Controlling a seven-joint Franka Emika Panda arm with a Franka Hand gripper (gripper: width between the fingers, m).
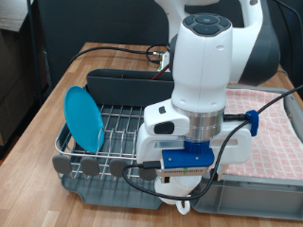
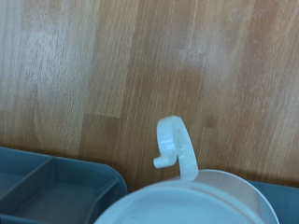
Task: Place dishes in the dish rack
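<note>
**Arm bent low, hand pointing down**

The white Panda arm fills the middle of the exterior view, its wrist turned straight down. The gripper [image 1: 180, 189] sits at the lower edge of that view, below the blue-trimmed camera mount. Its fingers are hidden by the hand's own body, and the wrist view shows none of them either.

Mug [image 2: 187, 191] cut off by frame edge; pincer hidden behind arm.
</note>
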